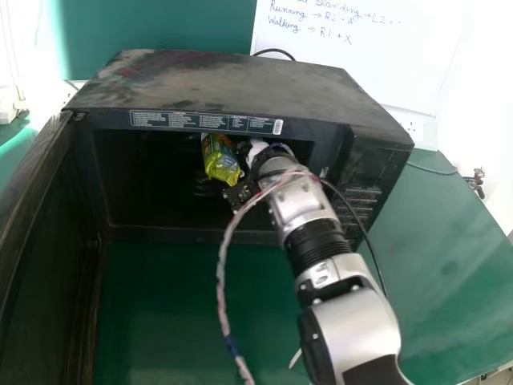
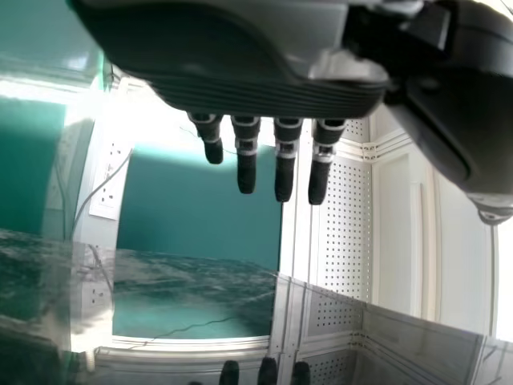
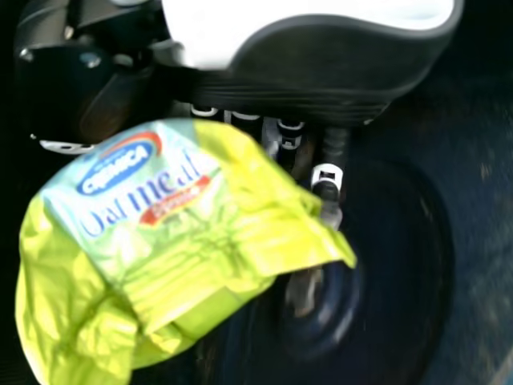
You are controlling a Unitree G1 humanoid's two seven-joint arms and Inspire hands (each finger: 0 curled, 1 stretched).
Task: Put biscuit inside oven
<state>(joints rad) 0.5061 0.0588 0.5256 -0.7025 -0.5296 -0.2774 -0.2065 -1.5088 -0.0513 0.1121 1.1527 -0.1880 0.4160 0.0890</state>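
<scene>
Biscuit packet [image 1: 220,159] in the right robot hand [image 1: 256,151], inside the big black oven [image 1: 212,79].
In the right wrist view, the robot hand pinches the packet between its thumb and fingers, and a round plate [image 3: 401,281] lies in the oven behind it; up close the yellow-green wrapper has a blue label, red stripes and big letters. The head view has the open oven door [image 1: 40,281], the green table [image 1: 192,313], a black label strip with tiny print [image 1: 204,122], and a white board [image 1: 377,56] with handwriting. The left robot hand [image 2: 232,76], in the left wrist view, has straight fingers.
</scene>
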